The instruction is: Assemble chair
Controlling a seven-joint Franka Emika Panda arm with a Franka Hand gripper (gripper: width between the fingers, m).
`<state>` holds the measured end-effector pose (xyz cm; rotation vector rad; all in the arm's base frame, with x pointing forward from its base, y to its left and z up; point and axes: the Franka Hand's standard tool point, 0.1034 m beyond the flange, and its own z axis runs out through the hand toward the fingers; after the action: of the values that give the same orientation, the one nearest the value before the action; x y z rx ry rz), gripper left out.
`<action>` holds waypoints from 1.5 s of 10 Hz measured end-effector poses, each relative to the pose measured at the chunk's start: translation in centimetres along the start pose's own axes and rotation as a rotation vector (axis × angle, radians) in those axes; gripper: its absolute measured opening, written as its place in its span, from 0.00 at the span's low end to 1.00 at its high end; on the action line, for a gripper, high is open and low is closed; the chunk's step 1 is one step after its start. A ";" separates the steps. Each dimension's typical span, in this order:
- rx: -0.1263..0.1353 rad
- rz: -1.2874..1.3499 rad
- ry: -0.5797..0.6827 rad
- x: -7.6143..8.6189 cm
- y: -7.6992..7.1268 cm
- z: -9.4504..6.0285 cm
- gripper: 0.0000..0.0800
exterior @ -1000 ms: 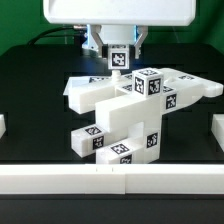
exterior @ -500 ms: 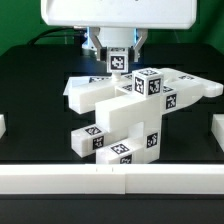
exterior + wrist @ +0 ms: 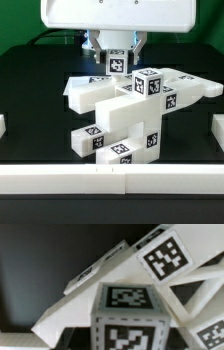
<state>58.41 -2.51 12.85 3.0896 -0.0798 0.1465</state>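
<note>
- The black table (image 3: pixel 35 100) carries the chair (image 3: pixel 135 110) at its middle, a white blocky assembly with tags on many faces; a low white wall (image 3: pixel 110 180) runs along the near edge and short white rails stand at both sides
- The chair is partly built: a tall block stack stands on the table, flat white pieces spread from its upper part toward the exterior view's left and right, and a tagged cube sits on top
- The robot arm (image 3: pixel 115 15) fills the top of the exterior view; over the last second its white body has sunk slightly in the frame and the dark gripper (image 3: pixel 118 45) below it has come down a little with it
- A small tagged bar part (image 3: pixel 119 60) is held upright between the gripper's fingers, at the back of the assembly; it has moved down slightly with the arm, and no other part has moved
- The jaws sit either side of that part's top, clamped on it
- The wrist view shows the tagged top of a block (image 3: pixel 128 298) very near the camera, with slanted white frame members beyond
- My reading: the small move down suggests a seating or release step at the back part, with the chair not yet finished
</note>
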 end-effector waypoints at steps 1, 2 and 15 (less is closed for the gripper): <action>-0.001 0.000 0.002 0.0 0.0 0.0 0.36; -0.001 0.000 0.002 0.0 0.0 0.0 0.36; -0.013 -0.001 0.043 -0.6 0.3 0.7 0.36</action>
<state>57.83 -2.76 12.11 3.0717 -0.0765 0.2111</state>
